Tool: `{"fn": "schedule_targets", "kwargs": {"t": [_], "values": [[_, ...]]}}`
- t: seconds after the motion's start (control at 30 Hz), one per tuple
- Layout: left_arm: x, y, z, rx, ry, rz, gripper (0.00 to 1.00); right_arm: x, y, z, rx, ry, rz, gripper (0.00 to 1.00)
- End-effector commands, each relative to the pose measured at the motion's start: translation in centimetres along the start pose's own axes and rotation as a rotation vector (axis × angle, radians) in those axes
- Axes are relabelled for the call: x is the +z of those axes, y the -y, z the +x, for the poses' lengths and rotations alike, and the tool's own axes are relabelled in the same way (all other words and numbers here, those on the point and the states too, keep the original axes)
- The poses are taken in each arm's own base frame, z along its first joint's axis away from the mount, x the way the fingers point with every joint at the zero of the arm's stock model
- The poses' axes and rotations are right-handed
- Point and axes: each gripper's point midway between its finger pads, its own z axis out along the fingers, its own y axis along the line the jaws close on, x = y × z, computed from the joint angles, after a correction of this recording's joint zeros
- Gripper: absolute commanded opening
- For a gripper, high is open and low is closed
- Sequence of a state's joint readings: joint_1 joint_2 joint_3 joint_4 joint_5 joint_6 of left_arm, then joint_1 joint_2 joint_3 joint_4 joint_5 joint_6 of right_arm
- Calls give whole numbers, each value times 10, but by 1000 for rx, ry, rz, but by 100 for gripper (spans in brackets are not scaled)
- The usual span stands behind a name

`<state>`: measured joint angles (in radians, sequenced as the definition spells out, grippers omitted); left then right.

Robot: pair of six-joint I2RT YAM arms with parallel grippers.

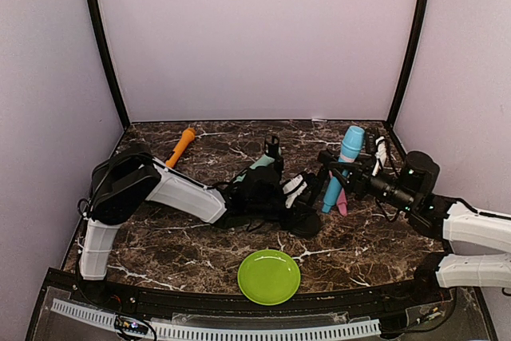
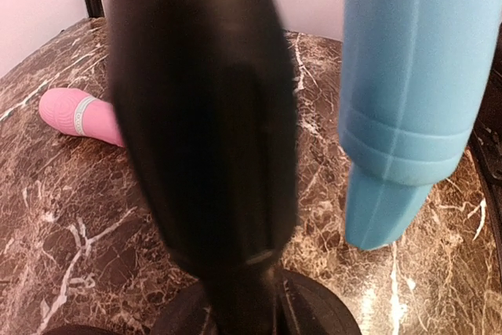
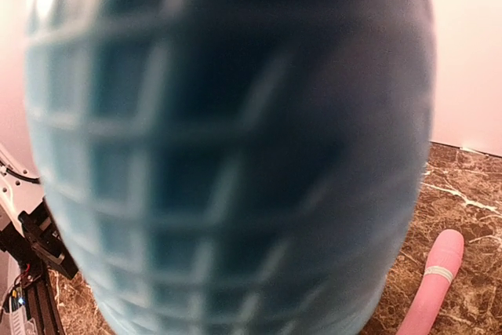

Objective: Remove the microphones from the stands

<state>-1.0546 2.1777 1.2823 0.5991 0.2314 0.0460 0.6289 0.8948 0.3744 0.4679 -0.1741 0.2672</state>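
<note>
The blue microphone [image 1: 349, 149] hangs tilted, head up, in my right gripper [image 1: 345, 172], which is shut on its middle. Its mesh head fills the right wrist view [image 3: 235, 154]. In the left wrist view its handle end [image 2: 408, 100] hangs free above the table, just right of the black stand [image 2: 204, 115] and apart from it. The stand's round base [image 1: 306, 221] rests on the marble. My left gripper [image 1: 297, 189] is shut on the stand's post above the base; its fingers are hidden in the left wrist view.
A pink microphone [image 1: 342, 201] lies on the table under the blue one; it also shows in the left wrist view [image 2: 78, 114] and right wrist view [image 3: 435, 288]. An orange microphone [image 1: 180, 147] lies back left. A teal object [image 1: 259, 164] sits behind my left wrist. A green plate [image 1: 269, 276] is at the front.
</note>
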Motion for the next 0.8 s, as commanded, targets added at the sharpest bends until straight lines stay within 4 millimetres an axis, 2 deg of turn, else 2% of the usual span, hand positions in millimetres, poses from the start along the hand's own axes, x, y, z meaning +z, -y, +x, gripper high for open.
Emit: {"fn": "schedule_targets", "kwargs": {"t": [0.0,0.13,0.17,0.27,0.3,0.37,0.4,0.57,0.6,0.77], "values": [[-2,28,-25,74,60,61,30,4,3,26,-34,-111,30,17],[-15,27,-37,85,77,45,43,2,1,26,-30,-111,23,17],[-18,27,-35,86,67,43,47,2,0,25,-30,-109,21,17],[-29,24,-44,109,64,12,57,1,-2,24,-29,-113,14,18],[-31,24,-41,110,49,8,61,1,-3,24,-31,-117,11,18],[-41,21,-50,122,61,-19,68,1,-5,24,-38,-126,4,18],[-44,21,-47,122,55,-25,71,1,-5,25,-41,-132,2,18],[-64,21,-59,104,97,-41,79,2,-10,27,-57,-166,-23,20],[-66,22,-57,97,95,-39,80,2,-12,28,-60,-174,-30,21],[-83,29,-70,53,132,-15,81,0,-17,28,-65,-195,-49,34]]}}
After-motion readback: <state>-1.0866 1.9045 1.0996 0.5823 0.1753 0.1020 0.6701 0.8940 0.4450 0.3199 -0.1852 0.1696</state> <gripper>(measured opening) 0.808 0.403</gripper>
